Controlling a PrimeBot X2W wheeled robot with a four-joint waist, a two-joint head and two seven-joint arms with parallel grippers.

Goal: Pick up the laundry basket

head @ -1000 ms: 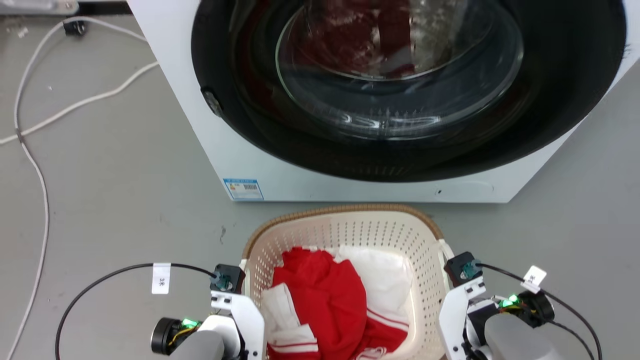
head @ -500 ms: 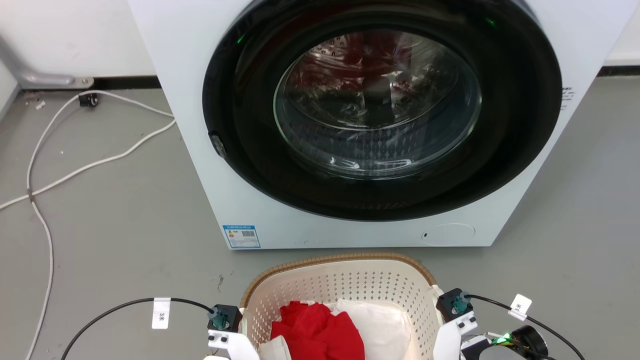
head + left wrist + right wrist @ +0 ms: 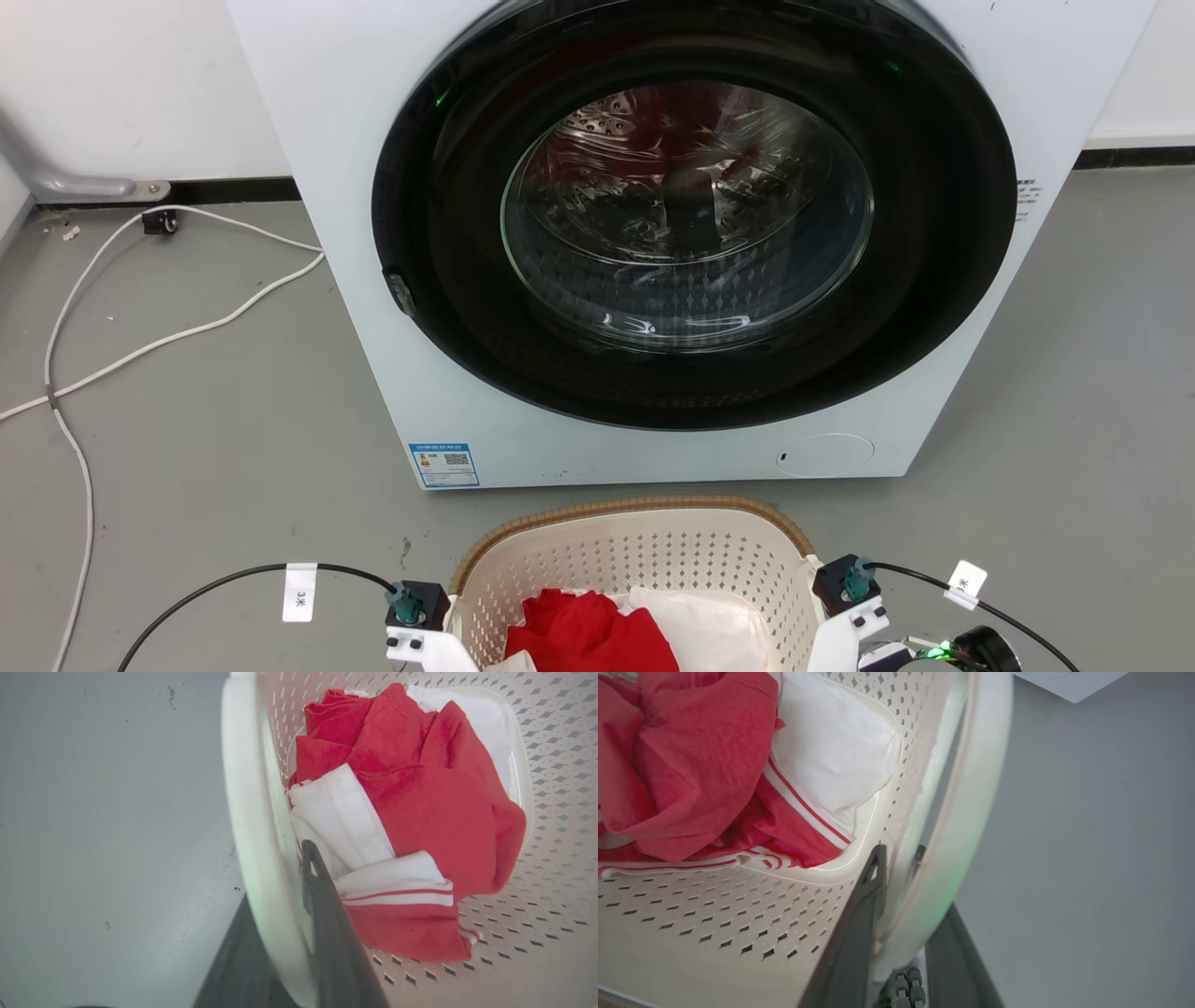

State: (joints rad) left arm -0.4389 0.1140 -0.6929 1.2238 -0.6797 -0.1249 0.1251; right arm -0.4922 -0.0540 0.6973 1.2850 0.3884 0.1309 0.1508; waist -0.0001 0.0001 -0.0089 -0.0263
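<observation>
Up close, our wrist views show the left gripper [image 3: 275, 877] and right gripper [image 3: 899, 851] each clenched on the white loop handles [image 3: 245, 788] of the laundry basket [image 3: 635, 510]. From the head view we add the washing machine [image 3: 373, 280] at twelve o'clock. Cream, perforated and brown-rimmed, the basket lies at six o'clock, holding red and white clothes [image 3: 420, 788].

laundry basket [image 3: 644, 560] — near half cut off at bottom edge | washer [image 3: 308, 140] — top cropped | loop handle [image 3: 243, 788] blurred close-up

one laundry basket [image 3: 644, 560], one washing machine [image 3: 317, 140].
</observation>
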